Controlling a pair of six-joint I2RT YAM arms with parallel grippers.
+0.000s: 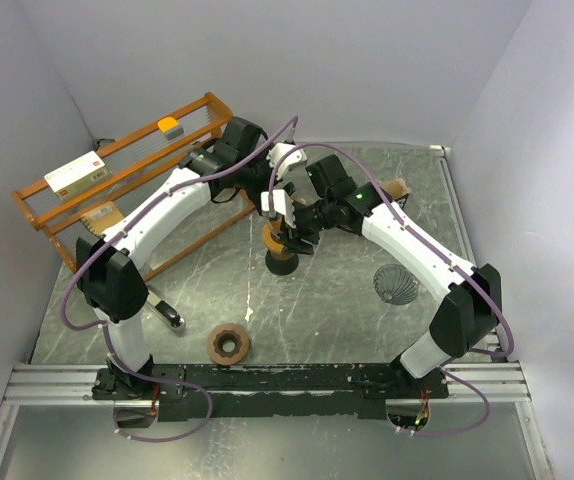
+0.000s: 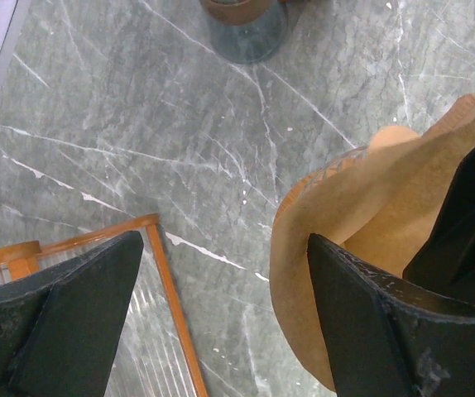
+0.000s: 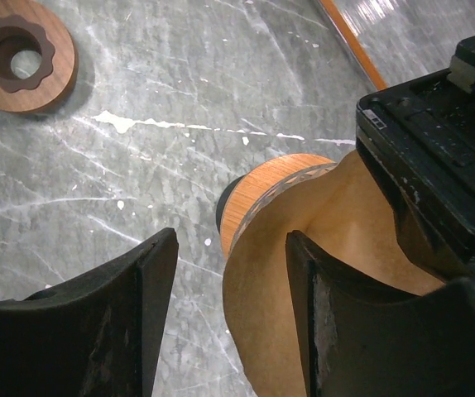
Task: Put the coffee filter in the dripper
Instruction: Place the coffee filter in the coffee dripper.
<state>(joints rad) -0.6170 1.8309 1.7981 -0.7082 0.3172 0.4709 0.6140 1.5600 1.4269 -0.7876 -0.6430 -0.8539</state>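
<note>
**Two open claws flank the filter in the dripper**

We see both arms meeting over the middle of the grey marbled tabletop (image 1: 317,320), slightly toward its far edge. The dripper (image 3: 254,198) stands there, a glass cone with a wooden collar. The brown paper coffee filter (image 3: 271,281) sits inside it, and its upper edge rises well above the glass rim.

The left gripper (image 2: 225,244) is spread wide and grasps nothing. One of its fingers is just beside the filter's outer wall, and the other is well clear, above bare stone and the rack's corner. The right gripper (image 3: 231,238) is also released. One finger lies against the filter paper, and we see a gap between the other finger and the dripper, so the paper is not pinched.

Elsewhere, a wooden ring (image 1: 229,343) lies near the near edge, left of centre. A dark wire cone (image 1: 397,283) rests toward the right edge. An orange wooden rack (image 1: 117,190) holding small boxes fills the far left corner.
</note>
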